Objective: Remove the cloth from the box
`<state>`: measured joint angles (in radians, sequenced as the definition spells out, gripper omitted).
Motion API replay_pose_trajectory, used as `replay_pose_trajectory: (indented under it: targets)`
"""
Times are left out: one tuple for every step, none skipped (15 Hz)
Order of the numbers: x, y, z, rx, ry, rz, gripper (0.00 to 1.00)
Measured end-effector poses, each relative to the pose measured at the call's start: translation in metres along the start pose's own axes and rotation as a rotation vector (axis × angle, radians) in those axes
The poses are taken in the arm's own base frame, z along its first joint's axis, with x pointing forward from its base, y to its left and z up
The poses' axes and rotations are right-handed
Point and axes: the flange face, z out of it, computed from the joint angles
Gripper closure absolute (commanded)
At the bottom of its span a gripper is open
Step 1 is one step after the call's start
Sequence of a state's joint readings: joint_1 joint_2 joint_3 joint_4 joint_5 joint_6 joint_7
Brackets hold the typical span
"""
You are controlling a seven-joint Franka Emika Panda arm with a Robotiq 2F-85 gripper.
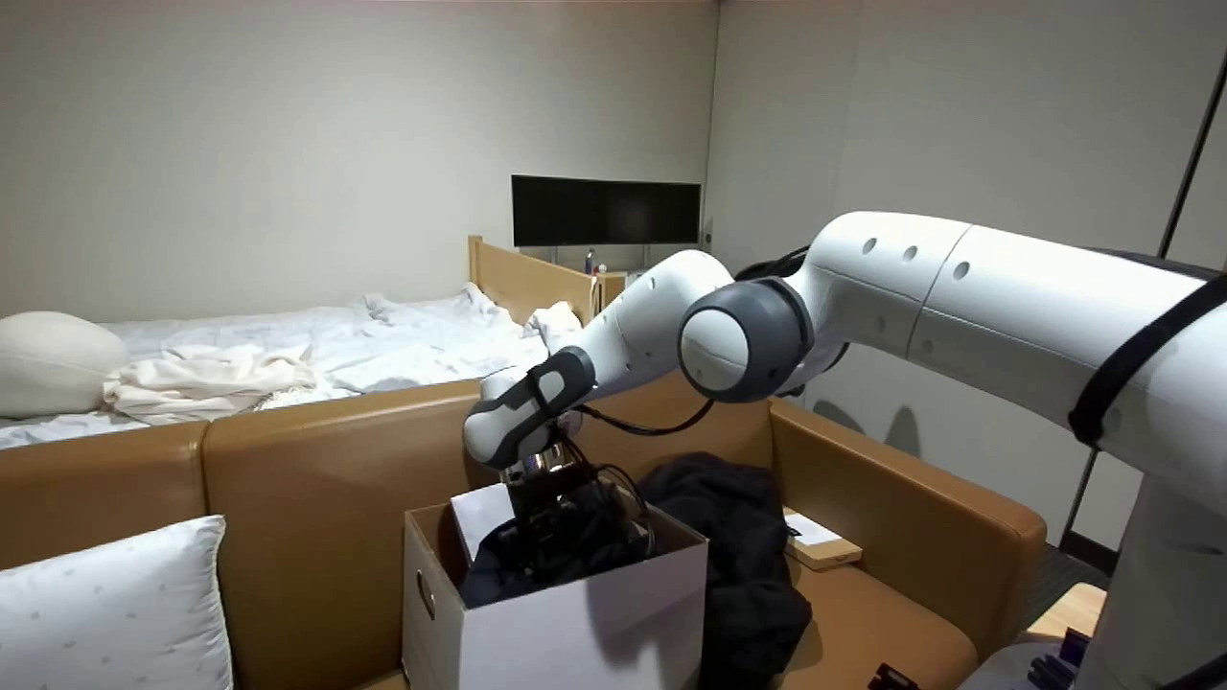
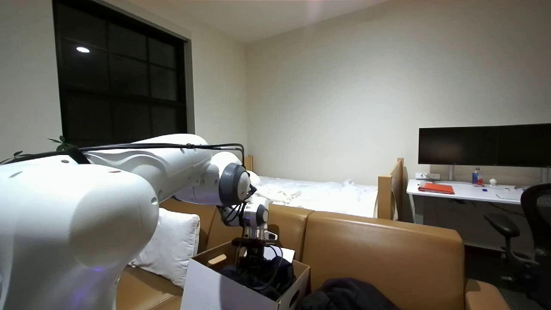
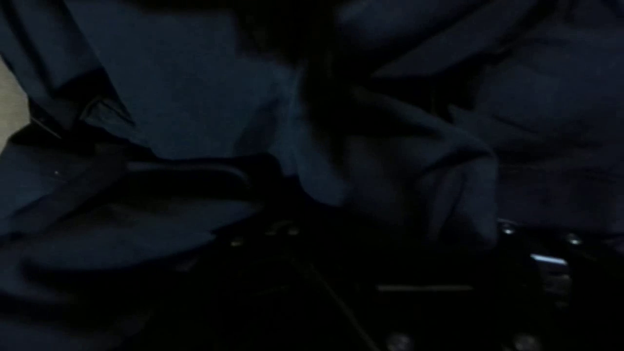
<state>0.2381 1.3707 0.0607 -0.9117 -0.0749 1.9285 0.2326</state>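
A white cardboard box (image 1: 575, 632) with brown inner walls stands open on the sofa; it also shows in an exterior view (image 2: 215, 290). A dark navy cloth (image 1: 494, 567) lies crumpled inside it, also in an exterior view (image 2: 282, 273). My gripper (image 1: 544, 551) points down inside the box among the cloth, also seen in an exterior view (image 2: 254, 263). In the wrist view, dark folds of the cloth (image 3: 185, 87) fill the picture and press around the gripper (image 3: 380, 243). The fingertips are lost in shadow and cloth, so their opening and any hold are hidden.
A second dark cloth heap (image 1: 733, 556) lies on the sofa (image 1: 326, 498) against the box. A white sheet (image 1: 484, 513) stands in the box behind the gripper. A small cardboard package (image 1: 822, 546) lies by the armrest. A white pillow (image 1: 125, 613) leans on the backrest.
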Motion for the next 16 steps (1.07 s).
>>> replay_pose_trajectory:
  targets:
    - [0.002, 0.0, -0.001, 0.002, -0.005, 0.002, 0.7]
    - [0.003, 0.0, -0.001, 0.003, -0.01, 0.004, 0.76]
    - [0.005, 0.001, -0.001, 0.004, -0.014, 0.006, 0.83]
    - [0.006, 0.001, -0.001, 0.004, -0.016, 0.007, 0.89]
    - [0.007, 0.001, 0.0, 0.004, -0.019, 0.009, 0.96]
    - [0.008, 0.001, 0.0, 0.005, -0.021, 0.01, 0.98]
    - [0.009, 0.0, -0.001, 0.007, -0.02, 0.01, 0.99]
    - [0.01, 0.0, -0.002, 0.008, -0.018, 0.011, 1.0]
    - [0.01, 0.0, -0.004, 0.009, -0.014, 0.011, 1.0]
    - [0.011, 0.0, -0.007, 0.01, -0.01, 0.011, 0.98]
    - [0.011, -0.001, -0.011, 0.01, -0.005, 0.011, 0.98]
    - [0.012, -0.002, -0.016, 0.01, -0.003, 0.011, 0.98]
    - [0.012, -0.002, -0.022, 0.01, -0.002, 0.015, 0.98]
    - [0.011, -0.003, -0.026, 0.007, -0.005, 0.018, 0.98]
    - [0.009, -0.004, -0.034, 0.003, -0.022, 0.015, 0.98]
    - [0.003, -0.007, -0.052, -0.006, -0.046, 0.011, 0.98]
